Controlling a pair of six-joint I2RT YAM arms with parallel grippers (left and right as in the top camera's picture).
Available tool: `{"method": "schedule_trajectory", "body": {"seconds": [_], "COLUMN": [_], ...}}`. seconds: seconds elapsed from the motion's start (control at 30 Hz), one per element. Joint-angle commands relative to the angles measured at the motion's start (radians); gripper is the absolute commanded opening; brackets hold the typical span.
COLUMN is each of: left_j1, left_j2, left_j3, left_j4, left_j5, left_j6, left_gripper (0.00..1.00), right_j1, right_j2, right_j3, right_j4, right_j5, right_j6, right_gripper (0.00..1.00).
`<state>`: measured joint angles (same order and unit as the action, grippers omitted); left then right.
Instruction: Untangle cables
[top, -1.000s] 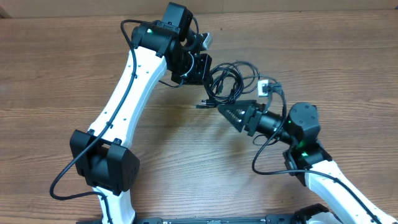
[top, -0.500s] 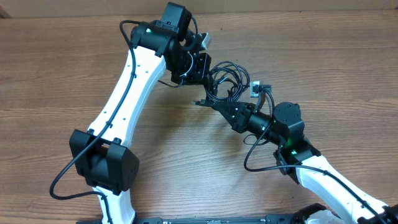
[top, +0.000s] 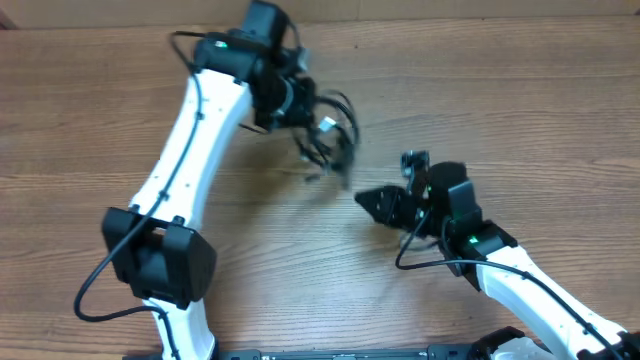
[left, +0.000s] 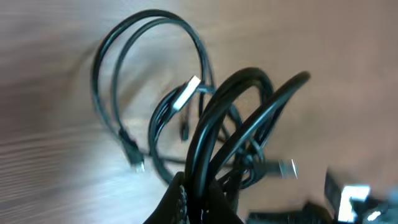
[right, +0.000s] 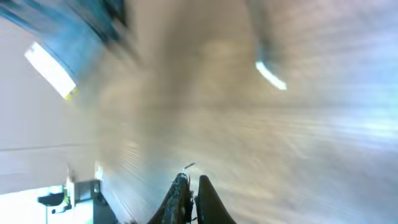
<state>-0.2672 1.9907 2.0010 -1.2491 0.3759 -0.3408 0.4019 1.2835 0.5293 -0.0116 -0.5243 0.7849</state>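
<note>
Left pincer (top: 298, 104) clamps the cables (top: 336, 134), one knotted bundle dangling over the surface (top: 530, 90); right pincer (top: 372, 203), closed and apparently empty, stands apart, so a one-sided swing could tighten the knot.

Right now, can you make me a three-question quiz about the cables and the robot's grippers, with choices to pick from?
1. Where are the cables?
A. In the left gripper
B. Flat on the table, untouched
C. On the floor

2. What colour are the cables?
A. Red
B. Yellow
C. Black

3. How is the right gripper?
A. Wide open
B. Shut
C. Holding a cup

Answers:
1 A: in the left wrist view the cables rise straight out of the left gripper's closed grip.
2 C: every loop looks black in both the overhead and left wrist views.
3 B: the right wrist view shows it closed, with no gap.
</note>
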Motion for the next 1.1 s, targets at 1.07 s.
{"method": "schedule_trajectory", "body": {"seconds": [1.07], "left_j1": [-0.021], "left_j2": [-0.01], "left_j3": [0.025], "left_j4": [-0.107], "left_j5": [0.43], "left_j6": [0.37], "left_gripper": [0.04], "right_j1": [-0.024], "right_j2": [0.002], "right_j3": [0.104], "right_j4": [0.377], "right_j5": [-0.106], "right_j6": [0.034], "right_gripper": [0.32]}}
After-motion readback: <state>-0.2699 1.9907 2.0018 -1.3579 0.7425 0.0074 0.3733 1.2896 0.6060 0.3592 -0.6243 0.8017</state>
